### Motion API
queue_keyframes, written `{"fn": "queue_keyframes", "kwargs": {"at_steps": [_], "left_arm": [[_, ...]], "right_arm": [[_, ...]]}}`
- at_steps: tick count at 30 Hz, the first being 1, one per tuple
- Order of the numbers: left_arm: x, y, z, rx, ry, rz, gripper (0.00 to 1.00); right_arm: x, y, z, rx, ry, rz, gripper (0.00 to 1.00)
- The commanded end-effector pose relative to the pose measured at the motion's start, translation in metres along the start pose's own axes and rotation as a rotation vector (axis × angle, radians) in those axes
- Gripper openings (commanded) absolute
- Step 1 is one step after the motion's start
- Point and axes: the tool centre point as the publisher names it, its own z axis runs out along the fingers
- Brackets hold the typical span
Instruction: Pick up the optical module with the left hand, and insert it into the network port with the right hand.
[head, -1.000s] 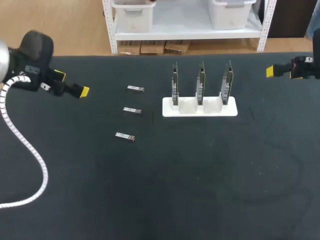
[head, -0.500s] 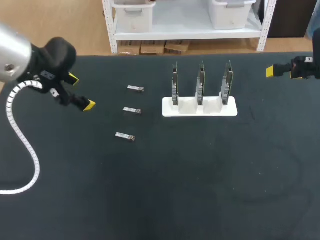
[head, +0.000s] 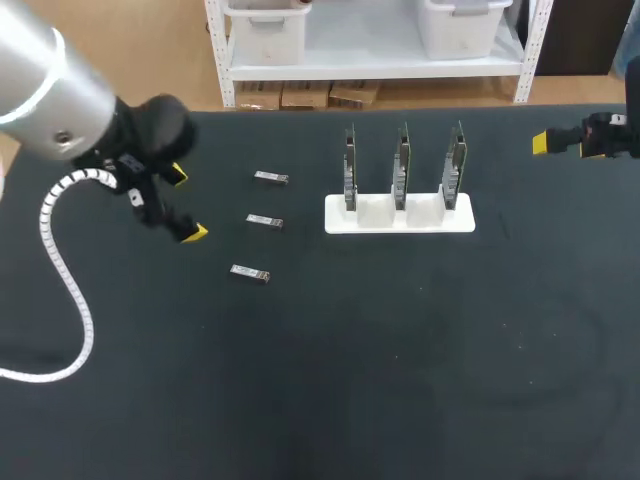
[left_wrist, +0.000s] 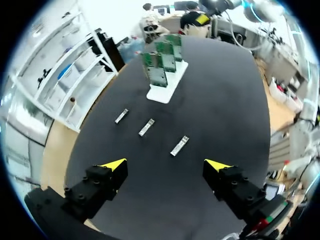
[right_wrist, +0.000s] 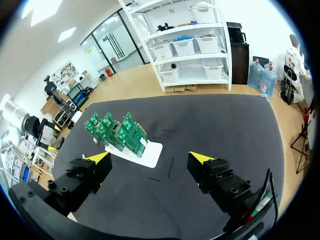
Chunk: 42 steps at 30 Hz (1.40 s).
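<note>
The middle optical module (head: 265, 221) is lying between two others, near the white stand (head: 400, 215) of port boards. If the fingers come down askew, I reckon one could knock a module away. The left gripper (head: 187, 204) is hanging wide open and empty just beside them. The right gripper (right_wrist: 150, 157) is waiting well apart, also open and holding nothing.

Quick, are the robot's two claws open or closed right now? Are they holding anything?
Left gripper: open, holding nothing.
Right gripper: open, holding nothing.
</note>
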Motion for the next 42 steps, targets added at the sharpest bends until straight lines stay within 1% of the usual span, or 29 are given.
{"fn": "queue_keyframes", "kwargs": {"at_steps": [1, 4, 8, 12, 14, 39, 40, 42], "left_arm": [[-0.009, 0.003, 0.013, 0.011, 0.075, 0.057, 1.0], [-0.012, 0.003, 0.019, 0.017, 0.098, 0.09, 1.0], [-0.017, 0.002, 0.03, 0.029, 0.109, 0.128, 1.0], [-0.02, 0.001, 0.037, 0.034, 0.117, 0.133, 1.0], [-0.022, 0.002, 0.038, 0.041, 0.11, 0.115, 1.0], [-0.022, 0.002, 0.038, 0.041, 0.11, 0.115, 1.0], [-0.024, 0.001, 0.035, 0.016, 0.119, 0.144, 1.0], [-0.031, -0.003, 0.032, -0.012, 0.107, 0.187, 1.0]], "right_arm": [[0.001, 0.001, -0.001, 0.004, -0.001, 0.0, 1.0], [0.001, 0.001, -0.001, 0.004, -0.001, 0.0, 1.0], [0.001, 0.001, -0.001, 0.004, -0.001, 0.0, 1.0], [0.001, 0.001, -0.001, 0.004, -0.001, 0.0, 1.0], [0.001, 0.001, -0.001, 0.004, -0.001, 0.0, 1.0], [0.001, 0.001, -0.001, 0.004, -0.001, 0.0, 1.0], [0.001, 0.001, -0.001, 0.004, -0.001, 0.0, 1.0], [0.001, 0.001, -0.001, 0.004, -0.001, 0.0, 1.0]]}}
